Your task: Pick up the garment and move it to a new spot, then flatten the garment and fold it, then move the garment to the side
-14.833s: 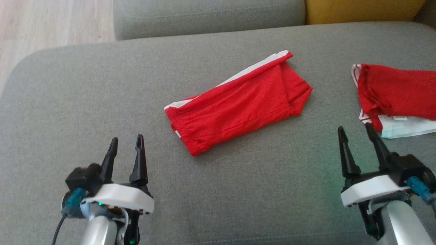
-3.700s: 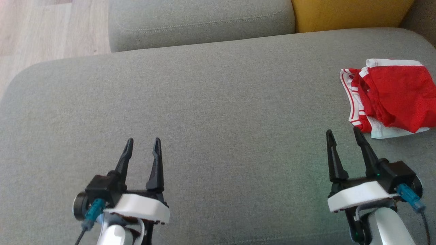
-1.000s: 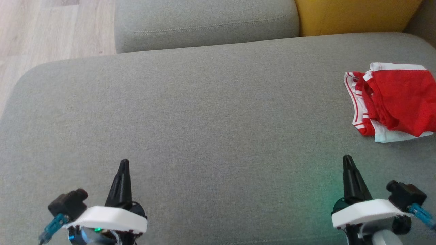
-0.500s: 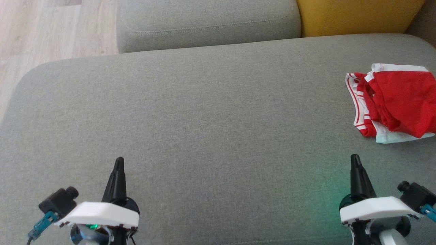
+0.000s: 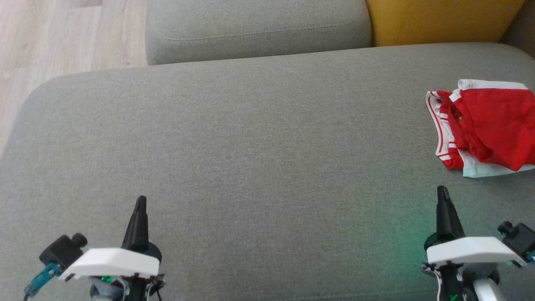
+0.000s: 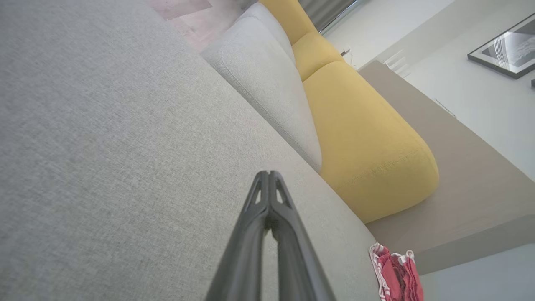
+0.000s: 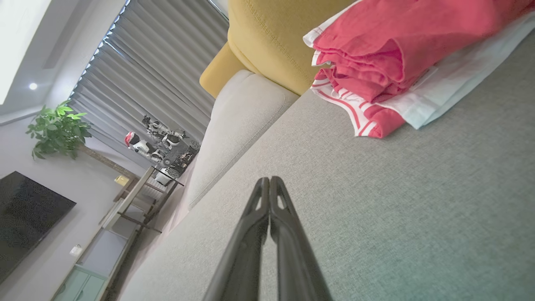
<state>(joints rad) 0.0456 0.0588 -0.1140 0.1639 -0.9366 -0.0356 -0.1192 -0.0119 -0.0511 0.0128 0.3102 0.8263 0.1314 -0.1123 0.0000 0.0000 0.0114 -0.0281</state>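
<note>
Idling near with jaws pressed together, the left gripper [image 5: 141, 200] and right gripper [image 5: 442, 191] are holding nothing. The folded red garment [image 5: 493, 121] is lying far right — seemingly set aside.

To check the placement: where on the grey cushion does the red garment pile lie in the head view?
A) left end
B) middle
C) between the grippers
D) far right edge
D: the red garment pile lies at the right edge of the grey cushion, beyond the right gripper.

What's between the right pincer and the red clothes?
Nothing, just bare grey cushion. The head view shows that stretch between the shut right pincer and the red clothes; the right wrist view shows it too.
</note>
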